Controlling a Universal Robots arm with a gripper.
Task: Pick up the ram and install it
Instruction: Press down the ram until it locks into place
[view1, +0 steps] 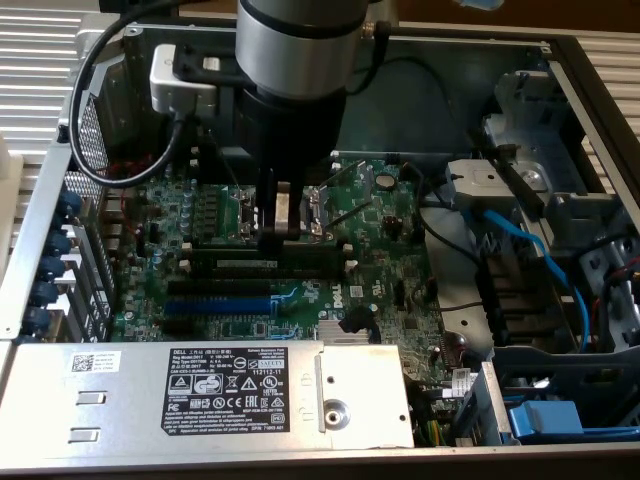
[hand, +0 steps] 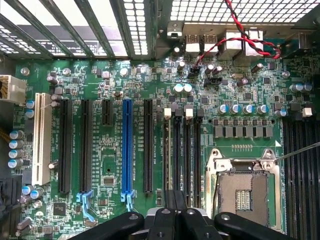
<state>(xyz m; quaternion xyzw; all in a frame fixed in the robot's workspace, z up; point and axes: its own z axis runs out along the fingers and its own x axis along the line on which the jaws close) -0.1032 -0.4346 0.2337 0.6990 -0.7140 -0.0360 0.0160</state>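
Dark-green ram (view1: 275, 258) sits in its slot at the exterior view's centre; my gripper (view1: 279, 235), jaws closed tight, presses its top edge. I'd push straight down, evenly, until the latches seat.

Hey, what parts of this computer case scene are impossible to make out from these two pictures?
- Exterior view: the ram top edge at its middle, covered by the pincer.
- Wrist view: the memory slots' near ends, hidden by the pincer.
- Exterior view: the power supply label fine print, too small to read.
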